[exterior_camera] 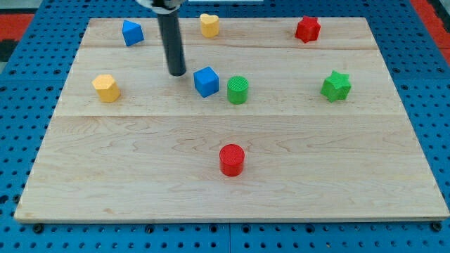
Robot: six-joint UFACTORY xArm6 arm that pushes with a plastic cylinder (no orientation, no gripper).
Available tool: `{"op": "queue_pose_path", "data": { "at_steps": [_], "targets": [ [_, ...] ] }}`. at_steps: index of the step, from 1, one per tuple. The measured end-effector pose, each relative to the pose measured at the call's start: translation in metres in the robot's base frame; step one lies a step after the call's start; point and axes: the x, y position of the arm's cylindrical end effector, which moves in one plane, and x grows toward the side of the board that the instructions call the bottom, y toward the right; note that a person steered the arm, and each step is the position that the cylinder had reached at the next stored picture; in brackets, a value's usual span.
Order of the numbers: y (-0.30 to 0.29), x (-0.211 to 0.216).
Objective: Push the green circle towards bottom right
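The green circle [238, 90] stands a little above the board's middle. A blue cube [206, 81] sits right beside it on its left, very close or touching. My tip [176, 72] rests on the board to the left of the blue cube, a small gap away, and further left of the green circle.
A red circle [231, 159] stands below the green circle. A green star [336, 86] is at the right. A red star [307, 29], a yellow heart [209, 24] and a blue block [132, 32] line the top edge. A yellow hexagon [106, 88] sits at the left. The wooden board [140, 176] lies on a blue perforated table.
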Motion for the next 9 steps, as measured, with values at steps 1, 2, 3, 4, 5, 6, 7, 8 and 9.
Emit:
{"op": "queue_pose_path", "data": {
  "at_steps": [1, 2, 3, 4, 5, 6, 7, 8, 9],
  "targets": [
    [0.017, -0.004],
    [0.037, -0.012],
    [0.044, -0.010],
    [0.048, -0.002],
    [0.048, 0.014],
    [0.043, 0.036],
    [0.073, 0.056],
    [0.107, 0.061],
    [0.147, 0.073]
  ]
}}
